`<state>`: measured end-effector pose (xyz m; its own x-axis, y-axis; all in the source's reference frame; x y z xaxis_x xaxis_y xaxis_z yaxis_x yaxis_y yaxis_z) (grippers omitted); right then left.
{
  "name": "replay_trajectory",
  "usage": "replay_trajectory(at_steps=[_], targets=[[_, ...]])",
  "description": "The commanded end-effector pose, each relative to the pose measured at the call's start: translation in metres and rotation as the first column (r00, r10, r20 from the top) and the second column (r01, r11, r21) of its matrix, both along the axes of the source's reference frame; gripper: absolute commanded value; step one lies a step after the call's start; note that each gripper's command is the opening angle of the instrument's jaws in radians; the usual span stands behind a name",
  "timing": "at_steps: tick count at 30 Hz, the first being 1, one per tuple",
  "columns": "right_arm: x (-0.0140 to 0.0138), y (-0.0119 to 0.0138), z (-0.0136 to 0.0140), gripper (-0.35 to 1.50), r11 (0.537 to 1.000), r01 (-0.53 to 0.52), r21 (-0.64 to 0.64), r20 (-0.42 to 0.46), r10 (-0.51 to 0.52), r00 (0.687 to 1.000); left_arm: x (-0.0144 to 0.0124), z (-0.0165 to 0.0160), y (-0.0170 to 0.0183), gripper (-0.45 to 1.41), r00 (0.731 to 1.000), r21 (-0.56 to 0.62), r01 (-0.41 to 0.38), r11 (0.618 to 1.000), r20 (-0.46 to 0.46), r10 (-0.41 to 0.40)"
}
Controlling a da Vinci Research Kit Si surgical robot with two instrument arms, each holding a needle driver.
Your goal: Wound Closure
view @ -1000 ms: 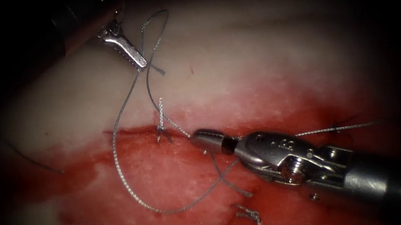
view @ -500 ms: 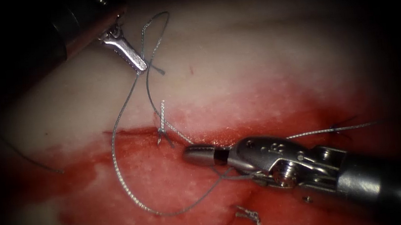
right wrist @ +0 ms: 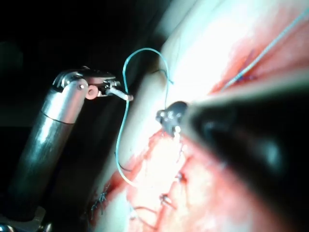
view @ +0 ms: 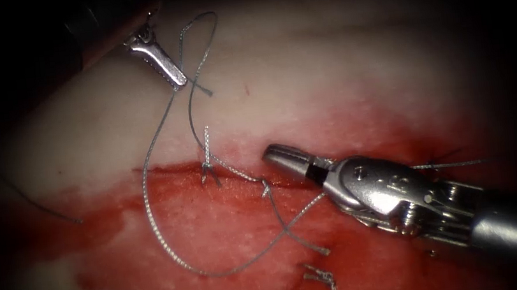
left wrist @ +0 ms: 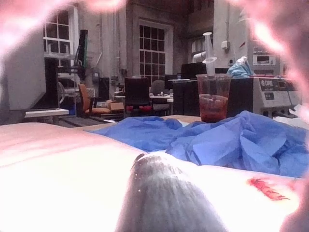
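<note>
The left tool (view: pixel 160 64) has its fingers closed on the thread (view: pixel 149 201) above the cut (view: pixel 236 176); the right tool (view: pixel 285 156), fingers closed and empty, sits just right of the stitch (view: pixel 209 163). No needle is visible. Keeping the held strand lightly taut should stop the loop snagging.

Silver serrated left end effector (view: pixel 167 70) on dark shaft, shiny steel right end effector (view: pixel 285 156) with visible screws

The thread (view: pixel 148 195) loops on the tissue (view: pixel 327 67) between left end effector (view: pixel 167 71) and right end effector (view: pixel 285 156).
</note>
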<state>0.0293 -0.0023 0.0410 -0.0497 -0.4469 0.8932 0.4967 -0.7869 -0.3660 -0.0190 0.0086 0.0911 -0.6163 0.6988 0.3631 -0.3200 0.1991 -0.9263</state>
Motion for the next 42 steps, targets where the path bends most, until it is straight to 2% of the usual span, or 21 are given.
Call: replay_trajectory(at_steps=[1,4,5,6,8,9,12,13,14,16,19,21,23,26,30,33,36,37,40,41,42], targets=[[-0.0003,0.0018,-0.0017,-0.35,0.999,-0.05,-0.005,-0.022,0.05,0.999,-0.0001,-0.0011,0.0015,-0.45,1.0,-0.009,0.005,1.0,0.004,-0.005],[-0.0025,0.003,-0.0028,-0.35,0.991,-0.131,0.016,0.033,0.131,0.991,0.0,-0.0011,0.0015,-0.45,1.0,-0.004,0.01,1.0,0.009,-0.01],[-0.0031,0.0033,-0.0025,-0.35,0.99,-0.119,0.075,0.067,0.114,0.991,-0.0001,-0.0011,0.0015,-0.45,1.0,0.0,0.009,1.0,0.005,-0.009],[-0.0031,0.0034,-0.0017,-0.35,0.981,-0.048,0.19,0.058,0.038,0.998,-0.0002,-0.001,0.0015,-0.45,0.999,-0.028,0.023,0.999,0.046,-0.022],[-0.003,0.0031,-0.0007,-0.35,0.94,0.035,0.339,-0.029,-0.026,0.999,-0.0005,-0.0009,0.0014,-0.45,0.995,-0.046,0.045,0.998,0.09,-0.04],[-0.0028,0.0028,0.0,-0.35,0.902,0.054,0.429,-0.089,-0.017,0.996,-0.0007,-0.0009,0.0014,-0.45,0.993,-0.053,0.055,0.997,0.11,-0.049],[-0.0025,0.0023,0.0011,-0.35,0.873,0.051,0.486,-0.124,0.011,0.992,-0.0009,-0.0011,0.0013,-0.45,0.992,-0.096,0.042,0.994,0.121,-0.03],[-0.0019,0.002,0.0023,-0.35,0.833,0.071,0.548,-0.169,0.027,0.985,-0.0008,-0.0016,0.0009,-0.45,0.994,-0.179,-0.008,0.984,0.11,0.028],[-0.0015,0.002,0.0028,-0.35,0.818,0.094,0.567,-0.193,0.021,0.981,-0.0007,-0.0019,0.0006,-0.45,0.994,-0.207,-0.032,0.978,0.098,0.053],[0.0008,0.0017,0.0041,-0.35,0.755,0.145,0.64,-0.257,0.033,0.966,-0.0007,-0.0034,-0.0007,-0.45,0.988,-0.309,-0.098,0.946,0.087,0.131],[0.0034,0.0022,0.0045,-0.35,0.73,0.149,0.667,-0.277,0.057,0.959,-0.0009,-0.0047,-0.0023,-0.45,0.976,-0.392,-0.159,0.906,0.076,0.204],[0.0047,0.0028,0.0047,-0.35,0.729,0.13,0.673,-0.275,0.083,0.958,-0.0012,-0.0055,-0.0027,-0.45,0.972,-0.416,-0.148,0.897,0.106,0.209],[0.0058,0.0033,0.0048,-0.35,0.734,0.147,0.663,-0.32,0.101,0.942,-0.0021,-0.0069,-0.0024,-0.45,0.972,-0.41,-0.12,0.904,0.136,0.191],[0.0062,0.0032,0.0042,-0.35,0.722,0.174,0.67,-0.372,0.123,0.92,-0.0034,-0.0082,-0.0019,-0.45,0.968,-0.403,-0.066,0.913,0.196,0.157],[0.0064,0.0032,0.0035,-0.35,0.73,0.2,0.654,-0.421,0.131,0.898,-0.0049,-0.0094,-0.0024,-0.45,0.956,-0.39,-0.007,0.921,0.267,0.12],[0.0064,0.0035,0.0032,-0.35,0.739,0.208,0.64,-0.453,0.145,0.879,-0.0056,-0.0109,-0.0035,-0.45,0.949,-0.424,-0.02,0.906,0.276,0.15],[0.0062,0.0038,0.0031,-0.35,0.758,0.166,0.63,-0.458,0.19,0.869,-0.0061,-0.0118,-0.0053,-0.45,0.942,-0.477,-0.066,0.876,0.259,0.213],[0.0061,0.0041,0.003,-0.35,0.777,0.149,0.612,-0.471,0.206,0.858,-0.0062,-0.0121,-0.0062,-0.45,0.938,-0.499,-0.085,0.862,0.252,0.239],[0.0059,0.0046,0.0026,-0.35,0.793,0.148,0.592,-0.52,0.234,0.822,-0.0066,-0.0123,-0.0077,-0.45,0.93,-0.528,-0.117,0.841,0.239,0.279],[0.0058,0.005,0.0023,-0.35,0.804,0.149,0.576,-0.556,0.253,0.792,-0.0068,-0.012,-0.0079,-0.45,0.928,-0.54,-0.142,0.83,0.218,0.301],[0.0057,0.0052,0.0021,-0.35,0.809,0.145,0.569,-0.573,0.263,0.776,-0.0069,-0.0118,-0.0079,-0.45,0.931,-0.536,-0.161,0.829,0.197,0.309]])
